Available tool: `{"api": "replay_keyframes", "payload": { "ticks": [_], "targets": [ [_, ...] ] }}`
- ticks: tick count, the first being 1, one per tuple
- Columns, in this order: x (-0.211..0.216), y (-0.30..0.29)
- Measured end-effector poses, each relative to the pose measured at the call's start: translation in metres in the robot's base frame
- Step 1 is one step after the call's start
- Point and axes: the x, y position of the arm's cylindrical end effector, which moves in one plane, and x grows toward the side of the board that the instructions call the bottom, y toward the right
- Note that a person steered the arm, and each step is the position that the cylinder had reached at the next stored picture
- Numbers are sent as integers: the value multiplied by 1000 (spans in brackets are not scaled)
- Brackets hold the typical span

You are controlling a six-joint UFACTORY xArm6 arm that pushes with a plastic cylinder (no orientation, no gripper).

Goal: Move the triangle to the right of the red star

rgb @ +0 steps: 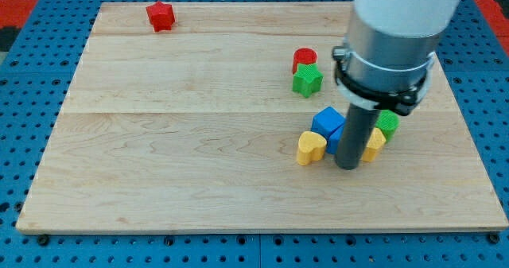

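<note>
A: What sits farthest left on the wooden board [199, 141]?

B: The red star [160, 16], alone at the far left corner, well apart from every other block.

A: And moving right from there?

B: Past a long stretch of board comes a cluster on the right half. At the far side of it a red cylinder-like block [304, 57] stands touching a green star [307, 80], which lies just nearer than it. Nearer again, a yellow heart-shaped block [311, 147] rests just left of a blue cube [328, 122]; the two look to be touching or nearly so.

A: Where is my tip?

B: My tip [347, 166] is down on the board just right of the yellow heart and just nearer than the blue cube, with the dark rod rising in front of the cube's right edge. There is no gripper to be open or clenched, only the bare rod, and it grasps nothing.

A: What lies beyond the rod?

B: Just to its right a second yellow block [374, 144] peeks out, partly hidden, so I cannot tell its shape. Just beyond it, farther and right, a green block [388, 123] shows under the arm's collar, also partly covered.

A: And the triangle?

B: I cannot pick out a triangle for certain; it may be the second blue block, half hidden behind the rod beside the blue cube, far from the red star.
</note>
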Motion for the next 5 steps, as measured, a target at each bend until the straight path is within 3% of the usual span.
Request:
{"api": "replay_keyframes", "payload": {
  "ticks": [2,3,4,5],
  "targets": [
    [-74,46],
    [-68,49],
    [-42,19],
    [-45,-10]
  ]
}}
